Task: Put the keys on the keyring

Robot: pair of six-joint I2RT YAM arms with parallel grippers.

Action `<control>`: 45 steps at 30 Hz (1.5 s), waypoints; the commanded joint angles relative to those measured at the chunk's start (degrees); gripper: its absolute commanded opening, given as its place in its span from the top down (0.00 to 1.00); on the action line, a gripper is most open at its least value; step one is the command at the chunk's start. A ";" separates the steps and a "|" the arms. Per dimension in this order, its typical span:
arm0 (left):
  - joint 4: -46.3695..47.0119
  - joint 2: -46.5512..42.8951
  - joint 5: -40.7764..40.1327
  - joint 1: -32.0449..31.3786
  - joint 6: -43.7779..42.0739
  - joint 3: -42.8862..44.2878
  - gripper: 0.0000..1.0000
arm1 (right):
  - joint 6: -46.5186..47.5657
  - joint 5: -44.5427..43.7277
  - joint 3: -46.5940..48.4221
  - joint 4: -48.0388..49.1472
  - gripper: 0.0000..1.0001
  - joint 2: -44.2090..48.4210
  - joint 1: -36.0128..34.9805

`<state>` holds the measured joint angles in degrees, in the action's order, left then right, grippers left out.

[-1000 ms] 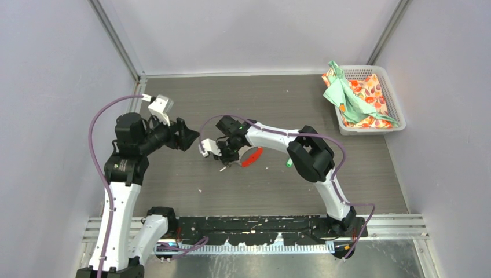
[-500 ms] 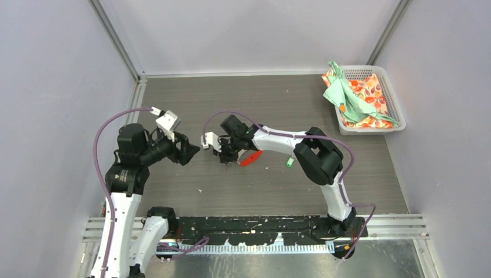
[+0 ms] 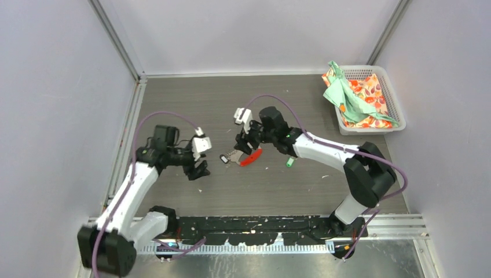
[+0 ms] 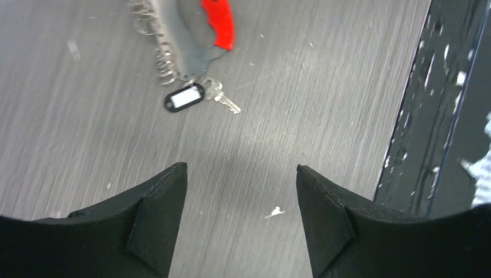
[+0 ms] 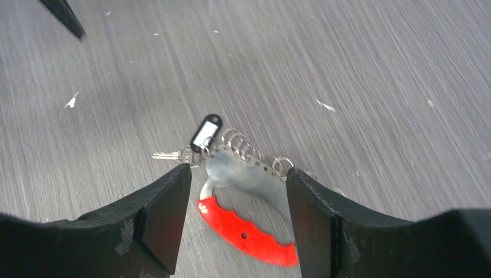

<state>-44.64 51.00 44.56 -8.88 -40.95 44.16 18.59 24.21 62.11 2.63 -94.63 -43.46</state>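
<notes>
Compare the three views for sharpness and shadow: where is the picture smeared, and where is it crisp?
Top external view: crisp, evenly lit, only soft shadows on the table. Left wrist view: the table grain is streaked and the keyring smeared at the top edge, while the left gripper looks sharp. Right wrist view: table streaked toward the edges, the black-tagged key fairly clear.

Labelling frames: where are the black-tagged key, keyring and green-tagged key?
black-tagged key [image 4: 184, 97]: left wrist view, its tag.
keyring [image 5: 255, 239]: right wrist view, red tab.
green-tagged key [image 3: 289, 163]: top view, green tag.
</notes>
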 commanded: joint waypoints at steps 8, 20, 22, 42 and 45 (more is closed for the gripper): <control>-1.84 32.43 -6.86 -11.68 -26.78 15.31 0.31 | -16.63 -10.34 -14.29 13.24 0.31 11.33 2.20; 6.06 40.80 -11.87 -17.99 -20.38 17.44 0.45 | -18.15 -17.18 -20.27 16.40 0.33 13.99 2.49; 8.24 40.76 -12.77 -19.03 -23.99 16.10 0.48 | -19.84 -17.18 -20.87 17.71 0.33 14.35 2.76; 18.95 42.19 -15.58 -20.47 -38.75 10.41 0.53 | -32.16 -16.93 -28.42 25.46 0.37 24.26 9.88; 18.44 42.76 -16.83 -20.38 -39.17 10.69 0.54 | -32.52 -16.35 -28.21 25.37 0.39 24.47 10.10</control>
<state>-28.45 92.90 28.34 -29.26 -77.67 54.68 -12.29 6.79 33.82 24.62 -71.81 -33.82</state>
